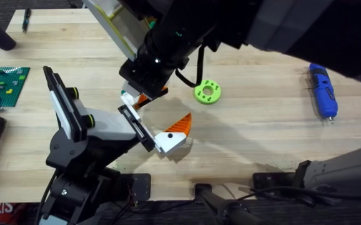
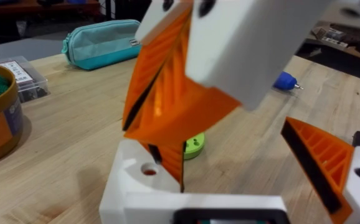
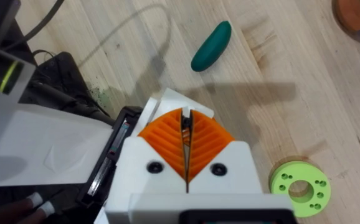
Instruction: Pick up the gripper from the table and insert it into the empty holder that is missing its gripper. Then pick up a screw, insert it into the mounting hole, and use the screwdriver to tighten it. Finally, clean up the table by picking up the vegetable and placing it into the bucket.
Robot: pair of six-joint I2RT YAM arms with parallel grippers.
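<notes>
A big dark arm reaches over the holder (image 1: pixel 84 134), its gripper (image 1: pixel 135 99) at the white jaw block's free end. The holder's fitted orange-tipped finger (image 1: pixel 175 132) points toward the lime-green ring (image 1: pixel 207 92); the screwdriver (image 1: pixel 323 90) lies far right

No lettering can be read except the white letters on red at the overhead view's bottom-left corner (other labels are too small or blurred).

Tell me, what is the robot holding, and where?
The right pincer is shut on the small loose gripper piece, pinching it by its white block end.
</notes>
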